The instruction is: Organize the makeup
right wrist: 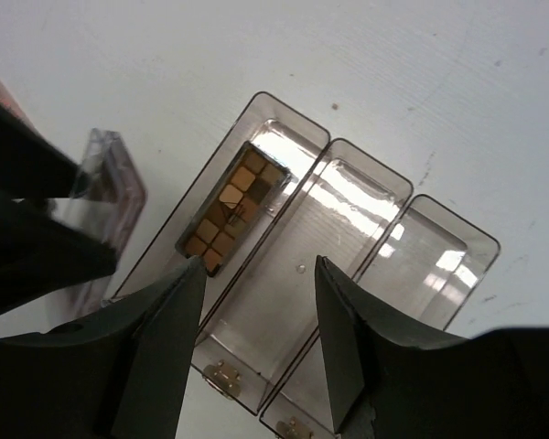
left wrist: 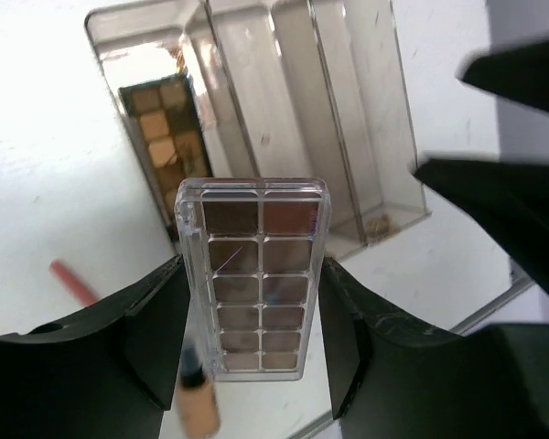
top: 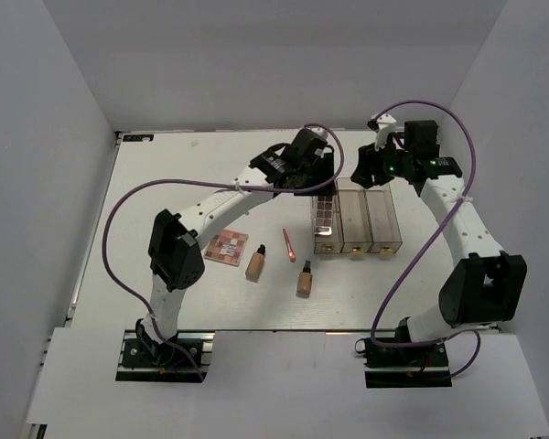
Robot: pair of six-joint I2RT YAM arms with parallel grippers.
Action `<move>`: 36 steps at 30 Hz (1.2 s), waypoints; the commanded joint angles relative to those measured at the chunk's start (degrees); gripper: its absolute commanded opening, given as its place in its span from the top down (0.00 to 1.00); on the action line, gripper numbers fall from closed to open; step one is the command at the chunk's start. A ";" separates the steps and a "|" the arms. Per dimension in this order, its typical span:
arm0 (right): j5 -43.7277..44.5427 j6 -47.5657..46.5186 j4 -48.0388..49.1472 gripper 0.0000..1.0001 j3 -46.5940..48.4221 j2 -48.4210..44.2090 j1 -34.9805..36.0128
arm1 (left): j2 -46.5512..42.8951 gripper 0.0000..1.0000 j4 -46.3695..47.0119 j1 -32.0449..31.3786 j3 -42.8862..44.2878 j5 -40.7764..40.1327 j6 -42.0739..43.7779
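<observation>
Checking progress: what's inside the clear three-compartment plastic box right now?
One brown-toned rectangular eyeshadow palette lies in the clear box's leftmost compartment, top view; the other two show nothing. The right gripper's jaws hide small parts near the hinges.

A clear three-compartment box point(top: 355, 218) with small gold clasps stands on the white table point(top: 183, 174).

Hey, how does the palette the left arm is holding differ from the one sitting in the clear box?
The held palette is clamped in the left tool; the boxed palette lies in an end compartment of the clear box. The held palette has mauve-brown pans in a clear case; the boxed palette has tan and golden pans in a dark frame. Both are long rectangles with two columns of pans.
</observation>
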 commanded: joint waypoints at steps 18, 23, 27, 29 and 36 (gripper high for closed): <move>2.58 3.03 7.30 0.42 -4.85 -6.61 -1.62 | 11.13 0.43 13.78 4.11 1.96 9.62 -7.39; 2.14 3.30 7.30 0.39 -5.02 -6.26 -1.80 | 10.42 0.33 12.63 4.11 1.52 8.30 -7.03; 1.96 3.30 7.39 0.35 -5.55 -6.34 -1.80 | 9.72 0.26 12.63 4.64 1.61 9.27 -7.03; 1.79 3.21 7.30 0.33 -5.73 -6.44 -1.80 | 9.11 0.22 12.98 4.64 1.87 9.53 -7.03; 1.43 2.95 6.95 0.33 -5.64 -6.87 -1.80 | 3.76 0.20 12.11 5.78 1.96 7.44 -6.68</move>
